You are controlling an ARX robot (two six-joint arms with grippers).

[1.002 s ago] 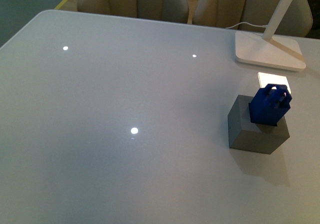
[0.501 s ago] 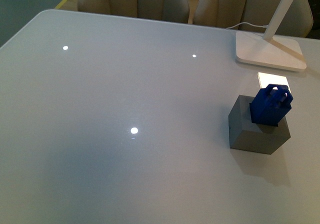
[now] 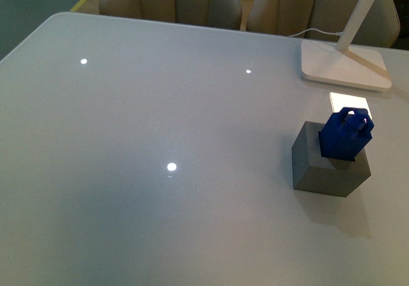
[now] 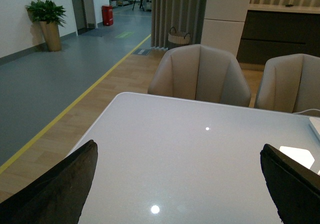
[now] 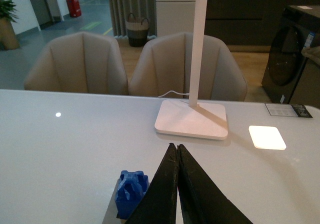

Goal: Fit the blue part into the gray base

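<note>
The gray base (image 3: 329, 165) stands on the white table at the right in the front view. The blue part (image 3: 346, 134) sits upright in the recess in its top, loop upward, most of it standing above the cube. Neither arm shows in the front view. In the right wrist view my right gripper (image 5: 176, 146) is shut and empty, raised above the table; the blue part (image 5: 131, 193) and a sliver of the gray base (image 5: 111, 211) lie beside its fingers. In the left wrist view my left gripper (image 4: 177, 156) is open and empty, its dark fingers (image 4: 57, 189) wide apart above bare table.
A white lamp base (image 3: 345, 66) with a slanted stem and cord stands at the far right, also in the right wrist view (image 5: 191, 119). Beige chairs (image 3: 172, 2) line the far table edge. A bright light patch (image 3: 349, 102) lies behind the cube.
</note>
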